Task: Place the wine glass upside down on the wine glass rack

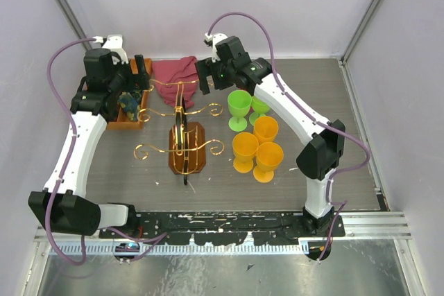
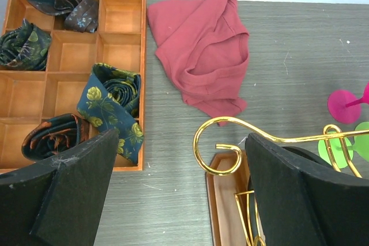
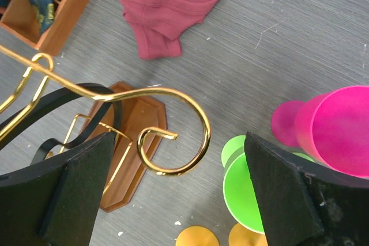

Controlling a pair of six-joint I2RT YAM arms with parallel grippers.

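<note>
Gold wire rack (image 1: 186, 145) upright on brown base; goblets (image 1: 244, 149) upright beside, right.

No readable text, labels, brands or numbers anywhere in the three views.

Three orange goblets (image 1: 266, 128) (image 1: 244, 150) (image 1: 268, 159), two green goblets (image 1: 239, 105) (image 1: 259, 107), one pink goblet (image 3: 340, 128), one wire rack (image 1: 194, 147), one compartment tray (image 2: 121, 12), four neckties (image 2: 78, 4) (image 2: 23, 44) (image 2: 109, 99) (image 2: 52, 136), one red cloth (image 1: 173, 74).

This is a robotics lab test cell: plain panel walls (image 1: 208, 5) enclose a grey table (image 1: 347, 116), two cabled arms (image 1: 73, 147) bolt to an aluminium rail (image 1: 374, 224), and unrelated props, a wine glass rack (image 1: 186, 145), plastic goblets (image 1: 245, 147) and a tray of ties (image 2: 142, 56), sit staged.
</note>
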